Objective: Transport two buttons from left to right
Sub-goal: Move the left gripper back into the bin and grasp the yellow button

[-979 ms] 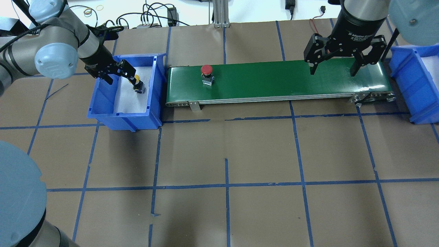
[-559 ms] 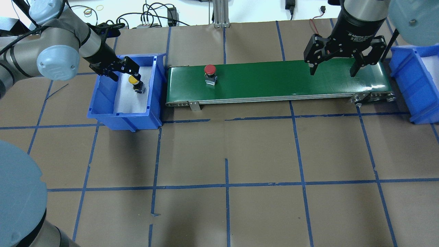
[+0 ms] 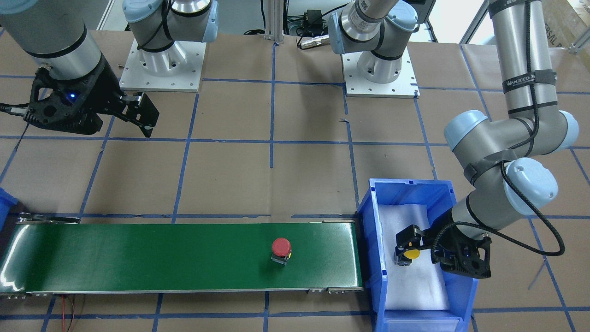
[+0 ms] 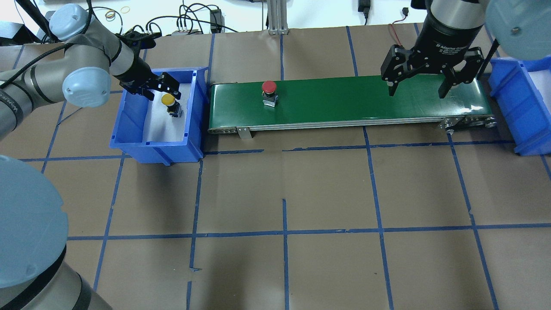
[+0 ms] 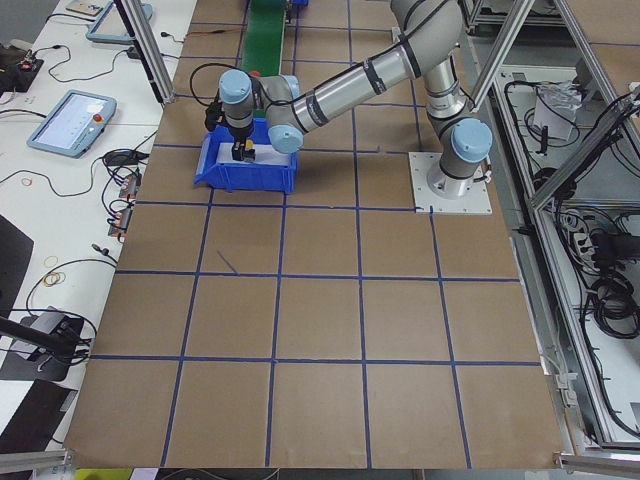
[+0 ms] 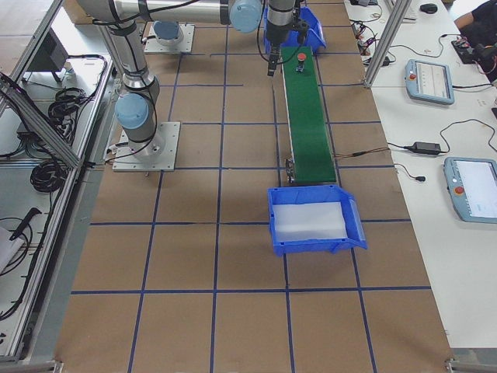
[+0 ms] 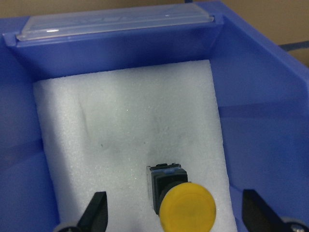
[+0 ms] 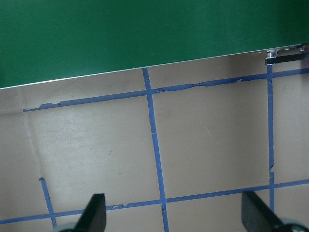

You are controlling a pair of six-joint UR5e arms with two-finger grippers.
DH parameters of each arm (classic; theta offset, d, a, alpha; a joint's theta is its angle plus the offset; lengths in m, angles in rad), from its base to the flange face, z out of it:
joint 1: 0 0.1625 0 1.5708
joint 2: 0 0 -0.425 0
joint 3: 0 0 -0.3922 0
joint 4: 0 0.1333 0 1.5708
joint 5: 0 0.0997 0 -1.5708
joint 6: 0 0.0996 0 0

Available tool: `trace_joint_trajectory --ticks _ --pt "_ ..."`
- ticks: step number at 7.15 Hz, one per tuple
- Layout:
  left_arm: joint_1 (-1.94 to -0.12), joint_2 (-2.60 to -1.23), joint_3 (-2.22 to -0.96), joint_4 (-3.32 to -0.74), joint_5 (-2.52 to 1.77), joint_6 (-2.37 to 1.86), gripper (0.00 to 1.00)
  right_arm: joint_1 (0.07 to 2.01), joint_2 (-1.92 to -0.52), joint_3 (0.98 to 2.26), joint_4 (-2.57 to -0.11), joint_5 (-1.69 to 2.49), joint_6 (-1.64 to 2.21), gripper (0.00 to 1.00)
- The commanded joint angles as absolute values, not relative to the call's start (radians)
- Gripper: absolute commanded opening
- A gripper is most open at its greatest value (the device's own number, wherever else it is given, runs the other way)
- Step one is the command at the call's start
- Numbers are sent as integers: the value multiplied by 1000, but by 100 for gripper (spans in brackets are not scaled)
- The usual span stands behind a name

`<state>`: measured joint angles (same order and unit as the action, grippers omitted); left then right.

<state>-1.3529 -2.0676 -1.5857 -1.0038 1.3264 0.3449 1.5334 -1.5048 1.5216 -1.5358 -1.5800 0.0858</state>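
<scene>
The bench [image 4: 327, 189] is papered brown and ruled into squares with blue tape [image 4: 284, 233]; a long green conveyor [image 4: 366, 101] lies across its far side; one blue bin [image 4: 172, 150] sits just beside the conveyor's left end; a second blue bin [image 4: 512, 103] stands just beside the right end; the right arm's base plate [image 3: 133, 78] and the left arm's base plate [image 3: 405, 85] rest well apart on the robot's side.

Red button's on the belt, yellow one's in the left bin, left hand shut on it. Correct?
No: the left hand is open, not shut. The left wrist view shows its fingers wide apart either side of the yellow button, clear of it. The red button on the belt and the yellow one in the blue bin are right.
</scene>
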Motion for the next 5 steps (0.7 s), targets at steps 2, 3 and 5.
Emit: trace_joint_trajectory --ticks 2,3,5 --pt "-1355 -2071 -1586 -1012 1324 328 57 1532 -1505 1522 -1537 -1580 86 100" --pt "-1355 -2071 -1592 -1014 1325 327 41 1532 -1505 1520 -1537 -1580 86 100" --pt "-1364 -2050 -1582 -1023 1330 328 29 1531 -1505 1522 -1539 -1580 86 100"
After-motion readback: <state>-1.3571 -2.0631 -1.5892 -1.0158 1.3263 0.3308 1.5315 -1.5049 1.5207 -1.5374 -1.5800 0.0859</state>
